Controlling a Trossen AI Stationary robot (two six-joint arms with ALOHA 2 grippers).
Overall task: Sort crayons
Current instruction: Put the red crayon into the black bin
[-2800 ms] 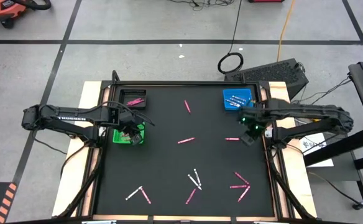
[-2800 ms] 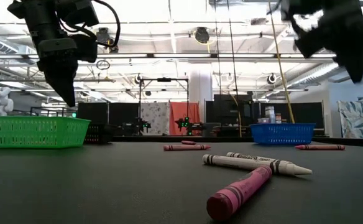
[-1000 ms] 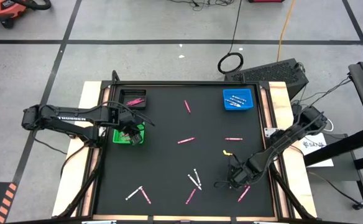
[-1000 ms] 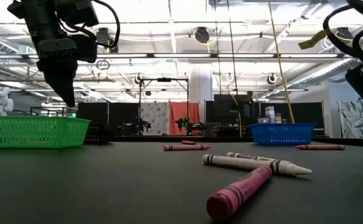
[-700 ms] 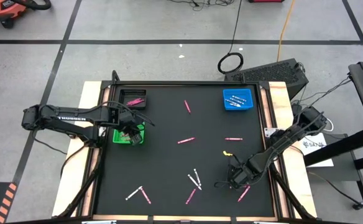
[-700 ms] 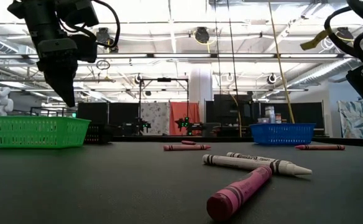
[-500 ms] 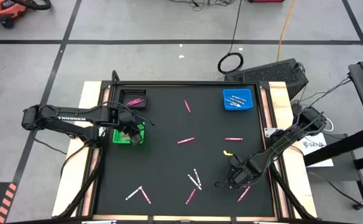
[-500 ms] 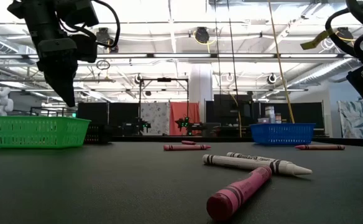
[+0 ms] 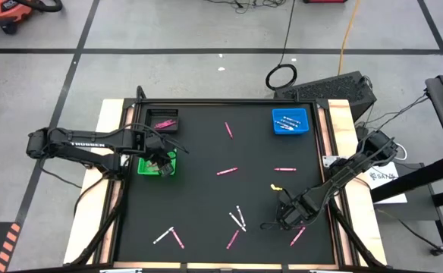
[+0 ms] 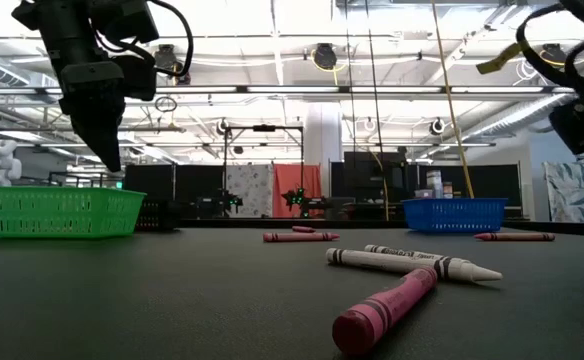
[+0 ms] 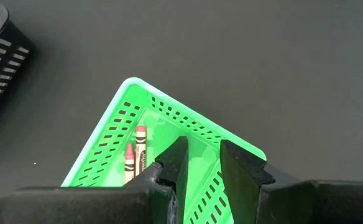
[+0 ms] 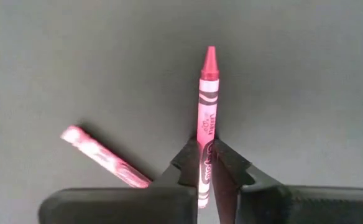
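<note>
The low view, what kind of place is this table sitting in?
Probably a robotics lab or workshop in a large industrial hall: exposed ceiling trusses with strip lights, more rigs and screens at the back, and a taped concrete floor around the table.

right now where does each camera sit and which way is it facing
High view: above the table, looking straight down; both arms show, left gripper over the green tray, right gripper low at the near right.
Low view: at table-top height, looking level across the black table; both arms show at the upper corners.
Left wrist view: on the left arm, looking into the green tray past its own open fingers.
Right wrist view: on the right arm, looking down at the table; its fingers are shut on a pink crayon.
Shared: high, low and left wrist views all show the green tray.
</note>
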